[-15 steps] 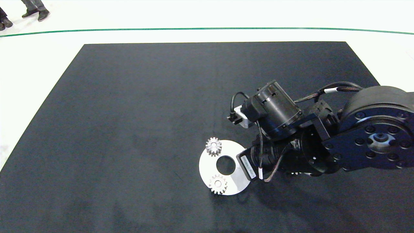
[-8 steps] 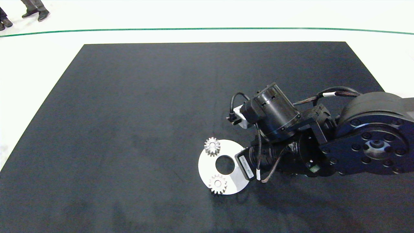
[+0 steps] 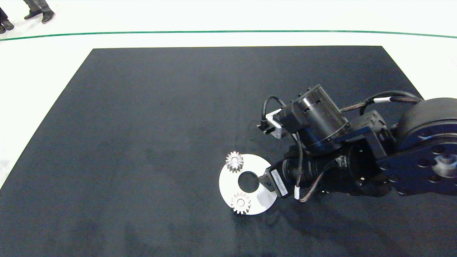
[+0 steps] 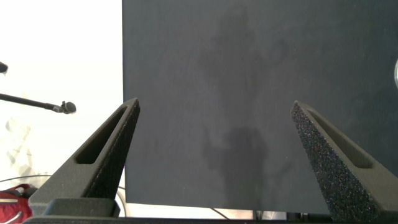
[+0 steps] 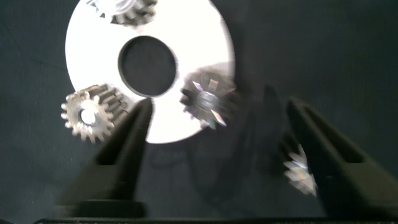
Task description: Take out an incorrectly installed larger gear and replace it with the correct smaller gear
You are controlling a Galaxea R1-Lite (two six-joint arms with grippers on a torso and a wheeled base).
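The right gripper hung low over the near-right edge of the white disc, its fingers spread wide and holding nothing. Between them, in the right wrist view, a blurred silver gear with long pointed teeth, the larger gear, sat on the disc's rim, apart from either finger. A second silver gear lay on the mat close against the other finger; whether it was the smaller gear could not be told. Two more short-toothed gears stood on the disc around its centre hole. The left gripper stayed off the black mat's edge, jaws wide. White floor, a green line and a person's shoes lay beyond
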